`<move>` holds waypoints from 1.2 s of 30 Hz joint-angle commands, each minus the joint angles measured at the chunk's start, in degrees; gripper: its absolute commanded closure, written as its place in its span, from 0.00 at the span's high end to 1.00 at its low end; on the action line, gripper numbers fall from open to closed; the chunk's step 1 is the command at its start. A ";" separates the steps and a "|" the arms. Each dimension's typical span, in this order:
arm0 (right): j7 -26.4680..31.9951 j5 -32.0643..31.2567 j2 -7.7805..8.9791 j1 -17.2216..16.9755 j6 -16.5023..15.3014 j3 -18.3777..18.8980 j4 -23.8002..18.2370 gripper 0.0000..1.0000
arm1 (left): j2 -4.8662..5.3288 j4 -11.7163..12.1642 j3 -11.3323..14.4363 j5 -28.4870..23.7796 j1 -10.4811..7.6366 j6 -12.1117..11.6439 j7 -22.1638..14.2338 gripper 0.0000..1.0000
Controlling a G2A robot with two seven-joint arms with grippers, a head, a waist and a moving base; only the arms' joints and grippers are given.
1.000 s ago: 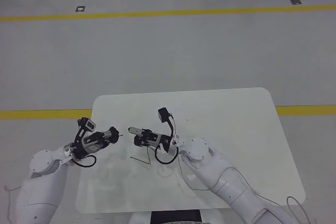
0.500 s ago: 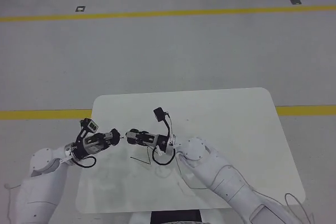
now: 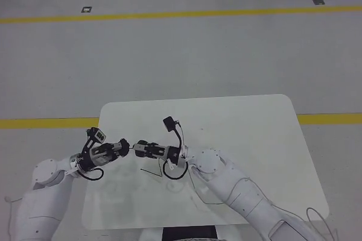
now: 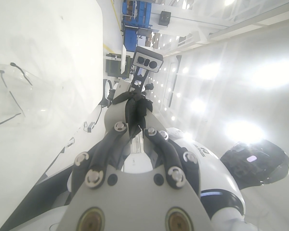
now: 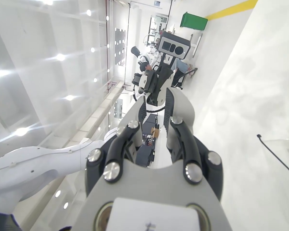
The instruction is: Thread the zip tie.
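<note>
The left gripper (image 4: 133, 104) is clenched, its pads pressed together; whether a strap is pinched between them is too fine to see; for the right gripper (image 5: 156, 104) I cannot tell whether it is released or grasping; the two point tip to tip above the table (image 3: 247, 120), almost touching, on one line running left to right; a black zip tie (image 3: 149, 173) lies flat on the table, toward the robot from those tips, its length roughly along that line, just beside the right wrist; the right arm is probably nearer.
</note>
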 commanded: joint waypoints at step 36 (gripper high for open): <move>1.22 -0.03 -0.19 0.56 0.65 -0.57 0.43 0.00 | 1.39 0.11 2.46 -0.48 -0.37 -2.06 1.41 0.38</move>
